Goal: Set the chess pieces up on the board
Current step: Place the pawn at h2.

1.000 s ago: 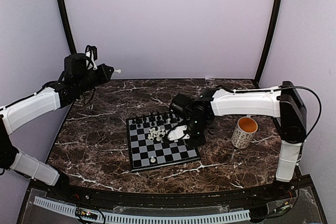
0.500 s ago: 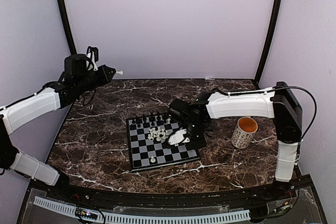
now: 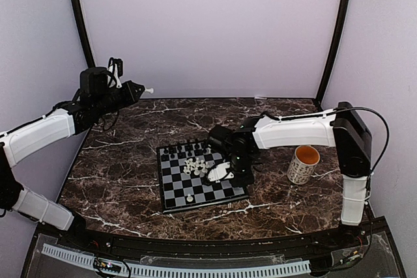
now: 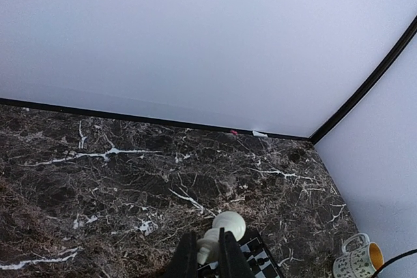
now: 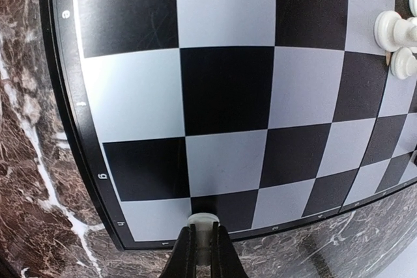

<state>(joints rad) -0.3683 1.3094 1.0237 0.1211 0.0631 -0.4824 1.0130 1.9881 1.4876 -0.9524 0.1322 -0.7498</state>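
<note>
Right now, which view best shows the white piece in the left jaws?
Left wrist view: the white piece is close up, its round top clear. The top view shows just a distant speck; the right wrist view misses it.

You face a bench (image 3: 117, 174) of dark brown marble veined with white, closed in by plain pale lilac walls (image 3: 208, 30). Black poles (image 3: 77, 14) rise at its far corners. Along its near edge runs a white slotted strip (image 3: 195, 271). The light is soft and even.
</note>
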